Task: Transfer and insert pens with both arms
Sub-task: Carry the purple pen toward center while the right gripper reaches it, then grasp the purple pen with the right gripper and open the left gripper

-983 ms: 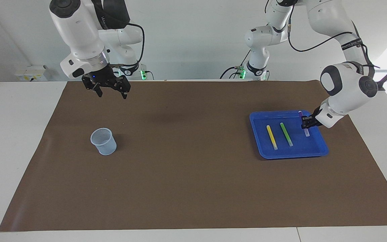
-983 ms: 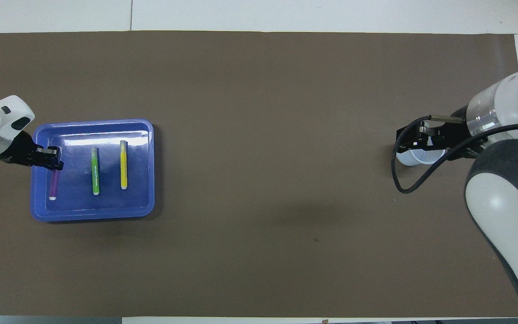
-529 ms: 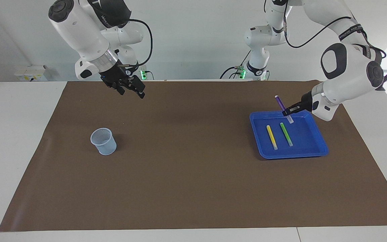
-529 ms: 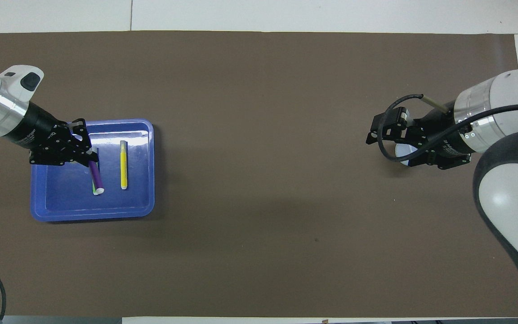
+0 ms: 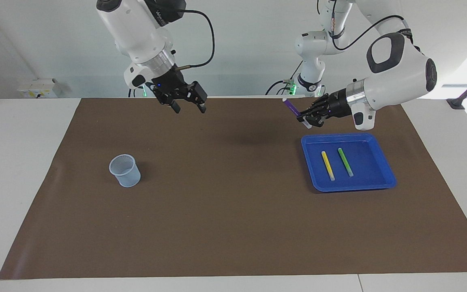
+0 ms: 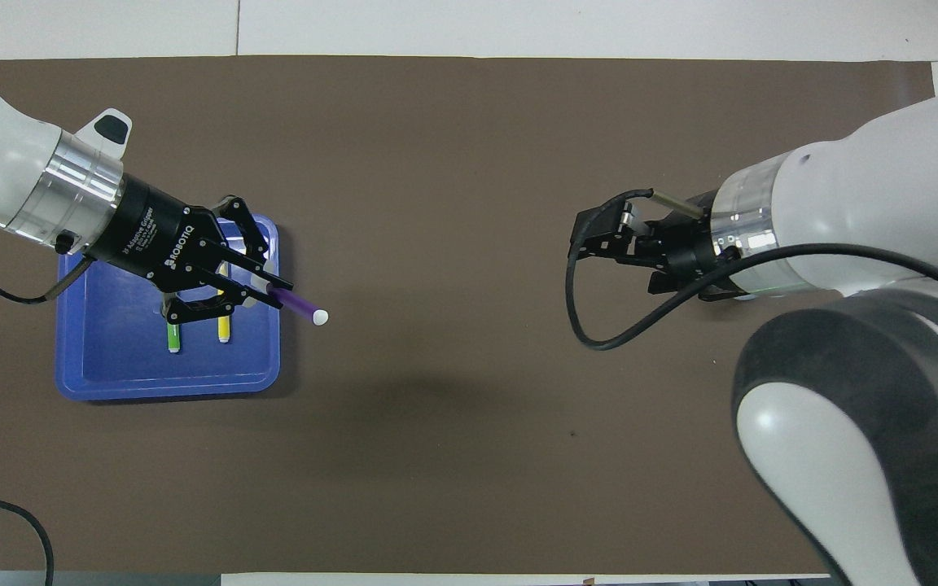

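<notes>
Left gripper (image 5: pixel 304 120) clamped on purple pen (image 5: pixel 291 108), raised in the air over the mat at the edge of the blue tray (image 5: pixel 383 162) toward the table's middle. Pen tilted, pale end (image 6: pixel 320 317) pointing toward the middle. Yellow pen (image 5: pixel 328 165) and green pen (image 5: pixel 345 162) lying side by side in the tray, apart. Right gripper (image 5: pixel 188 106) up over the mat, about midway between its near and far edges, jaws wide, empty. Mesh cup (image 5: pixel 125 170) standing toward the right arm's end. Step in hand, by judgement: carry toward handover. Next: bring grippers together mid-table, right closing on the free length before left lets go.
</notes>
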You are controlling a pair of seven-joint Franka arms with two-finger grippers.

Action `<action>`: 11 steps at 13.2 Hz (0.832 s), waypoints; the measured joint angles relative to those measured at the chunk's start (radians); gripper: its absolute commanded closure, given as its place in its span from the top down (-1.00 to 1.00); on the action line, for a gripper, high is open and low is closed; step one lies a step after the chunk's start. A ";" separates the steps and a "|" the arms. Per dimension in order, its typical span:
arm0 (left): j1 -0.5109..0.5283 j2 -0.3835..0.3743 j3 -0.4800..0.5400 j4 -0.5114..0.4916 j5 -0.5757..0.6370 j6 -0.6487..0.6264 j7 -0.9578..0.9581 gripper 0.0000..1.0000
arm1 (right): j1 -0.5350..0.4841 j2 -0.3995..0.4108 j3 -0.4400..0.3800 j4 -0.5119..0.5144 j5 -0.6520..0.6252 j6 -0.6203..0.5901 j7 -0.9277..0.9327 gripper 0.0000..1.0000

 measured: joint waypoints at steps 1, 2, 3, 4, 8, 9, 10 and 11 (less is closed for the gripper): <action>-0.009 -0.015 0.000 -0.031 -0.046 0.017 -0.035 -1.00 | 0.001 0.000 0.029 0.000 0.000 0.025 0.000 1.00; -0.030 -0.035 0.000 -0.073 -0.077 0.065 -0.071 -1.00 | 0.001 0.000 0.052 -0.001 0.000 0.048 0.000 1.00; -0.060 -0.055 -0.001 -0.116 -0.107 0.128 -0.107 -1.00 | 0.001 0.000 0.067 -0.001 0.000 0.069 -0.001 1.00; -0.089 -0.075 -0.001 -0.162 -0.154 0.189 -0.139 -1.00 | 0.001 0.000 0.079 -0.001 0.000 0.085 -0.005 1.00; -0.171 -0.140 -0.002 -0.306 -0.289 0.401 -0.229 -1.00 | 0.001 0.004 0.131 -0.002 0.000 0.135 -0.015 1.00; -0.188 -0.150 -0.002 -0.329 -0.326 0.451 -0.247 -1.00 | 0.001 0.004 0.143 -0.002 0.000 0.146 -0.016 1.00; -0.206 -0.159 -0.002 -0.351 -0.361 0.502 -0.263 -1.00 | 0.002 0.004 0.158 -0.002 0.000 0.153 -0.016 1.00; -0.221 -0.165 -0.002 -0.368 -0.395 0.542 -0.271 -1.00 | 0.002 0.004 0.170 -0.002 0.000 0.163 -0.016 1.00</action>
